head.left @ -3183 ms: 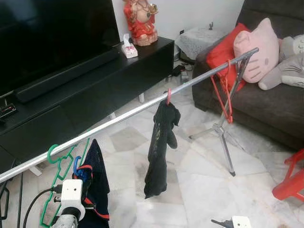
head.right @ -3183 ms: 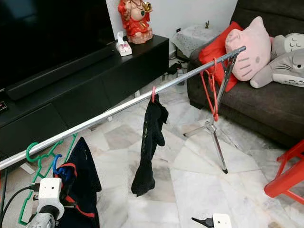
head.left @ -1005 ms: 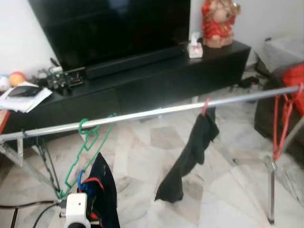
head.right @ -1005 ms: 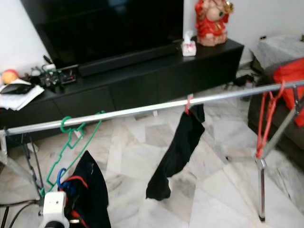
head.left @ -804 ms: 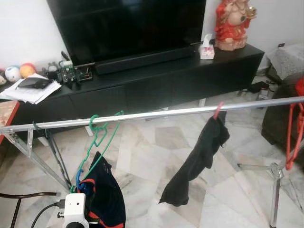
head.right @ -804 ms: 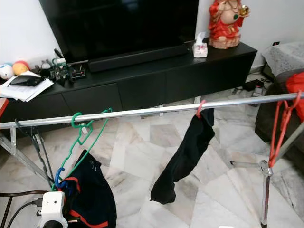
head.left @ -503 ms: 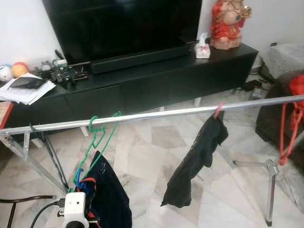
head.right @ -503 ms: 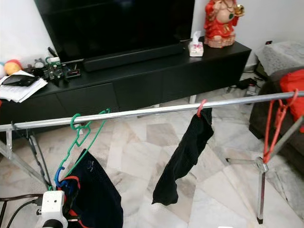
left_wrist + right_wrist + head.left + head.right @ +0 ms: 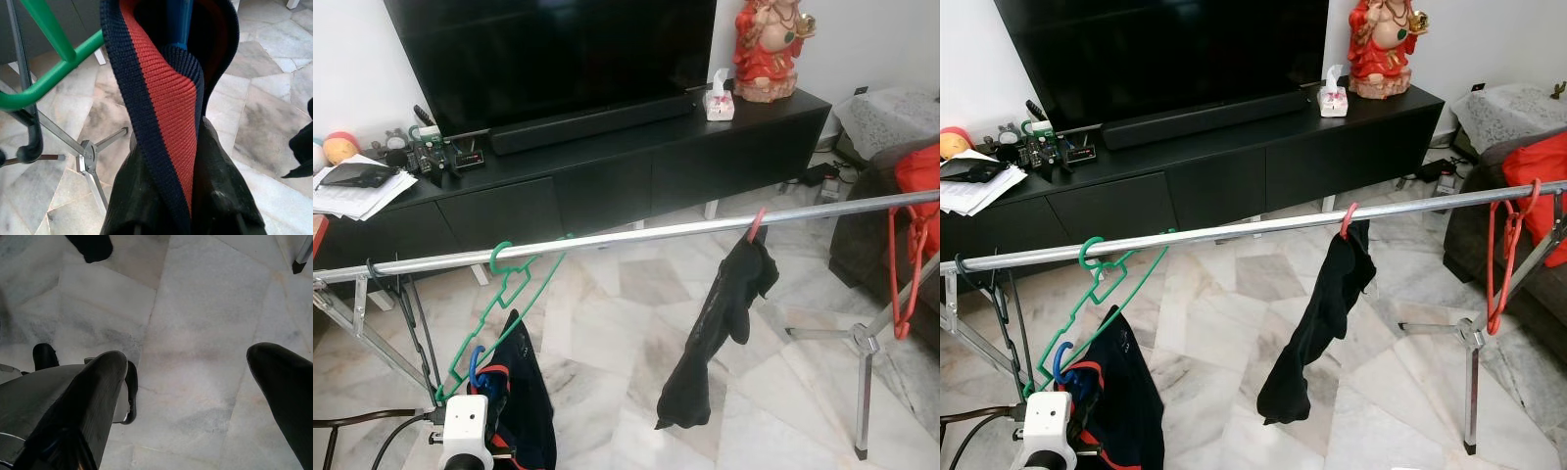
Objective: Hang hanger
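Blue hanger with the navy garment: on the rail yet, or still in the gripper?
Done: a green plastic hanger, a red hanger with a black cloth and an empty red hanger hang on the silver metal rail.

In hand: the left gripper is shut on the red-trimmed navy garment carrying the blue plastic hanger, below the rail.

Left: lift its hook onto the rail.

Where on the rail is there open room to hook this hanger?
Bare rail runs between the green hanger and the black garment's red hook, and again from there to the red hangers. Crowded near the green hanger, where the left gripper holds the navy garment.
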`<state>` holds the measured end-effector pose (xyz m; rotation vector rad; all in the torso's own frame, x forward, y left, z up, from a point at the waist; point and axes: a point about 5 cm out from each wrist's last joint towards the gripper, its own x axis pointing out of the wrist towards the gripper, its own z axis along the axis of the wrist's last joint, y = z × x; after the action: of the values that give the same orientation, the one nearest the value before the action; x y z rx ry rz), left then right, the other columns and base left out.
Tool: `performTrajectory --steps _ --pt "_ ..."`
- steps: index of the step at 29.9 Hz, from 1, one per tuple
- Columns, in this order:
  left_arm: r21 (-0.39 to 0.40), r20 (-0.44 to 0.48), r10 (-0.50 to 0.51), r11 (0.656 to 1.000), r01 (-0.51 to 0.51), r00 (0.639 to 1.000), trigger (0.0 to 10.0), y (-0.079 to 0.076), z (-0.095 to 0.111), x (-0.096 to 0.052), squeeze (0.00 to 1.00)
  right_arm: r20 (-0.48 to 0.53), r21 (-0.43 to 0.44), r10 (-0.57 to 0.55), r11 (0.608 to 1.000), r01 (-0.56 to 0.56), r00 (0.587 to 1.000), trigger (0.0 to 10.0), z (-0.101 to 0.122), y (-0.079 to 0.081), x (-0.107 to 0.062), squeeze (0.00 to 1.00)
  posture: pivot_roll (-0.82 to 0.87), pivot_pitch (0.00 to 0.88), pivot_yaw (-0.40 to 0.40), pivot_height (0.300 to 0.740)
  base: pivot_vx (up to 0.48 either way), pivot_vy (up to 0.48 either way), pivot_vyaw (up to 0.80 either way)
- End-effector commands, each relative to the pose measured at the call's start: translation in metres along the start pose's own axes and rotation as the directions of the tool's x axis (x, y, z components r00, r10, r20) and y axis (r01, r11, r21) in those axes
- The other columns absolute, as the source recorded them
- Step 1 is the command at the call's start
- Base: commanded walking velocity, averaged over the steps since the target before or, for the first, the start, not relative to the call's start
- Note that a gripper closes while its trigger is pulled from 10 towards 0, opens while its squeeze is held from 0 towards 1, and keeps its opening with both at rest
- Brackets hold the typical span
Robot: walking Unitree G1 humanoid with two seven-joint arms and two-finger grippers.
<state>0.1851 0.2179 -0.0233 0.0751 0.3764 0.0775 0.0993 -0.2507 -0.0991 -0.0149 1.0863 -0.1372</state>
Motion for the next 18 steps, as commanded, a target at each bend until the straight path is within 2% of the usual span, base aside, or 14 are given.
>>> performTrajectory --steps 1,3,18 --pt "0.015 0.041 -0.002 1.0 0.001 0.999 10.0 0.0019 0.0093 0.0036 0.0 -0.003 0.01 0.001 1.0 -0.001 1.0 10.0 -0.0005 0.0012 0.0002 0.0 -0.09 0.0 0.066 0.74 0.0 0.0 0.0" --pt "0.013 0.041 -0.002 1.0 0.001 0.999 10.0 0.0019 0.0092 0.0034 0.0 -0.003 0.011 0.001 1.0 -0.001 1.0 10.0 -0.0007 0.0012 0.0001 0.0 -0.09 0.0 0.066 0.74 0.0 0.0 0.0" --pt "0.008 0.039 -0.001 1.0 0.001 0.999 10.0 0.0023 0.0088 0.0033 0.0 -0.003 0.012 0.002 1.0 -0.002 1.0 10.0 -0.0009 0.0013 0.0001 0.0 -0.08 0.0 0.065 0.74 -0.258 0.0 0.0"
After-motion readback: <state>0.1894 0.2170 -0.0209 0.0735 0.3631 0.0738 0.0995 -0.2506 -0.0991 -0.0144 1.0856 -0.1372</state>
